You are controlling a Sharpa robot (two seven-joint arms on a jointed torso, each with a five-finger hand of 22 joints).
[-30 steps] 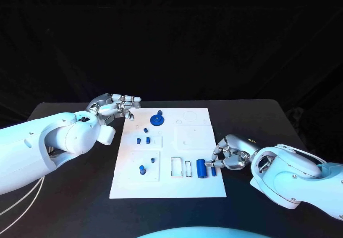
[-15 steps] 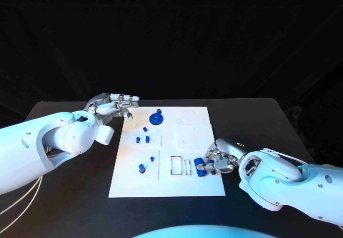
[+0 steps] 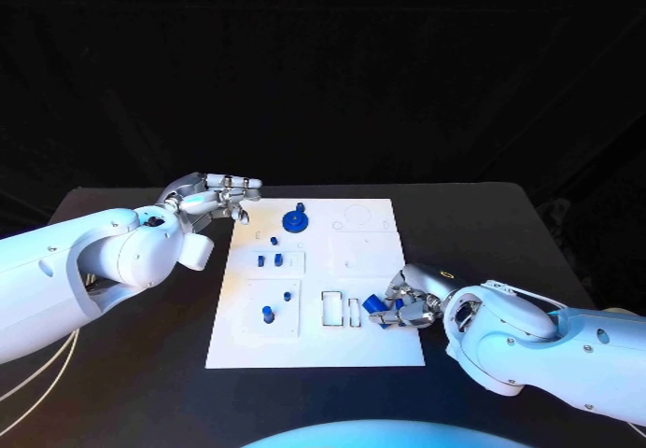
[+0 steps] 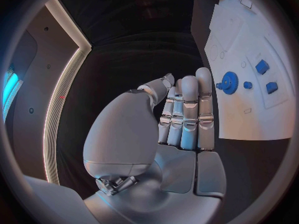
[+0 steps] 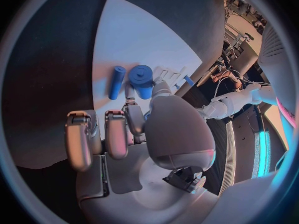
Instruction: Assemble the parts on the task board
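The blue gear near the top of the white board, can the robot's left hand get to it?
Probably yes. The left hand hangs just off the task board near its far corner, holding nothing, and the blue gear lies close beside it with nothing between them.

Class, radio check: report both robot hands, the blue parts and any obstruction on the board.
Left robot hand open, hovering off the task board. Right robot hand gripping a blue cylinder; second cylinder lies beside it. Nothing in the way.
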